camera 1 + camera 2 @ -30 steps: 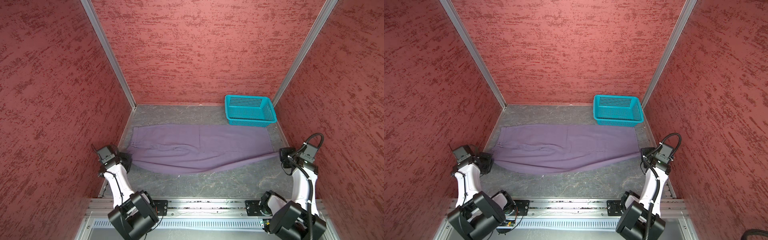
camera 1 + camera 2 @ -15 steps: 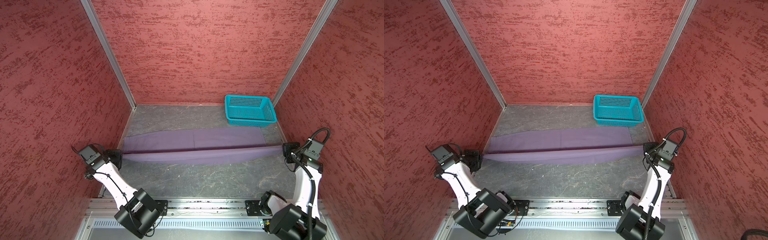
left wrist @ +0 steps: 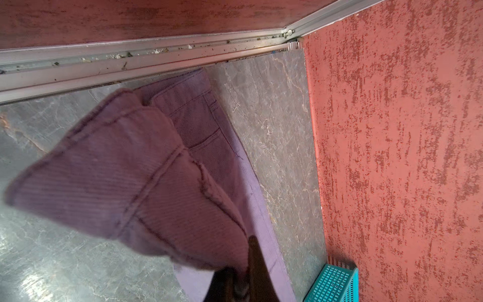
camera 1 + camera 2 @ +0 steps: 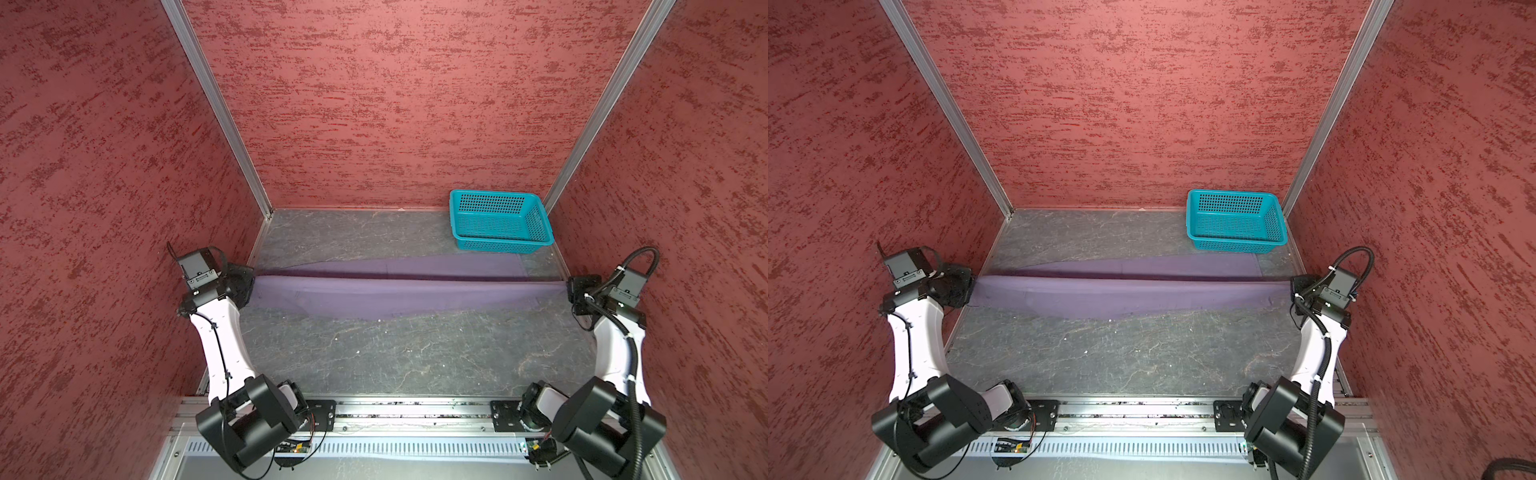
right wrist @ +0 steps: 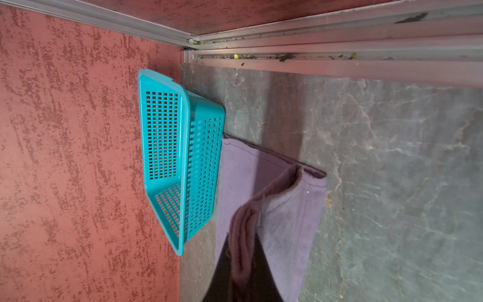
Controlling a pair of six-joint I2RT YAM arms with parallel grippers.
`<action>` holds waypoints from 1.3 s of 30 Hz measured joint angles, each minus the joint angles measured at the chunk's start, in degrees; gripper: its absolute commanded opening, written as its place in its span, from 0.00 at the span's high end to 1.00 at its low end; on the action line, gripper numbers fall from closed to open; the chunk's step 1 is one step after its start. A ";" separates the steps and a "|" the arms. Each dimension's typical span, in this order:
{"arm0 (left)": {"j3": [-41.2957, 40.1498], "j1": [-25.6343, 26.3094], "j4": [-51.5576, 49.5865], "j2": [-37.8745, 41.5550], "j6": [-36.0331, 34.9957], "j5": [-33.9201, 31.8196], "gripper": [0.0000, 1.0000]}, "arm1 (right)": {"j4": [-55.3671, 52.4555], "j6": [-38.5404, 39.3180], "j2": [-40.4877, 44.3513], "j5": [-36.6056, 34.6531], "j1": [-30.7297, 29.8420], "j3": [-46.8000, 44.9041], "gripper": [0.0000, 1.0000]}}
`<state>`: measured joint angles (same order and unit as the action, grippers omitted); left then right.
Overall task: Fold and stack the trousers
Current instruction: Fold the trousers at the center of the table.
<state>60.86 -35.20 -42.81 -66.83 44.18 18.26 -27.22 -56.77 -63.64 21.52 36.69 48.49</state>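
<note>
At far left, my left gripper [image 4: 250, 286] is clamped tight on the waistband end of the trousers [image 4: 395, 294]. Cloth spans the table [image 4: 374, 357]: near fold lifted taut, far layer flat, just in front of the teal basket [image 4: 498, 220]. Far right: my right gripper [image 4: 570, 289] is pinched closed on the hem end.

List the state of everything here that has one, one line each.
trousers, stretched taut between both grippers, one long edge lifted, far part lying on the table.
left gripper, shut on the waist end of the trousers.
right gripper, shut on the hem end of the trousers.
basket, upright, empty, apart from both grippers.
</note>
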 measured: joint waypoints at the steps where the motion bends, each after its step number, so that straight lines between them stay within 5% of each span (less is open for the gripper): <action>1: 0.02 0.55 0.35 -0.72 0.15 -0.28 1.00 | 0.37 -0.02 -0.72 0.20 0.00 0.39 1.00; 7: 0.79 5.49 2.21 -4.02 0.37 -3.67 1.00 | 2.08 -0.02 -5.18 0.31 0.00 0.85 1.00; 18: 2.05 5.92 1.33 -4.85 -1.20 -5.97 1.00 | 3.13 0.02 -7.93 0.72 0.00 0.85 1.00; 30: 2.36 -5.38 -6.62 3.52 -2.64 -1.18 1.00 | -0.09 0.81 1.18 3.45 1.31 -0.59 1.00; 39: 2.36 -2.71 -6.21 0.44 -2.43 -1.95 1.00 | 0.46 -0.26 -1.90 3.43 1.95 -1.51 1.00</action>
<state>63.22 -37.91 -49.01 -66.39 41.76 16.32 -26.76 -57.04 -65.54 24.95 38.63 46.98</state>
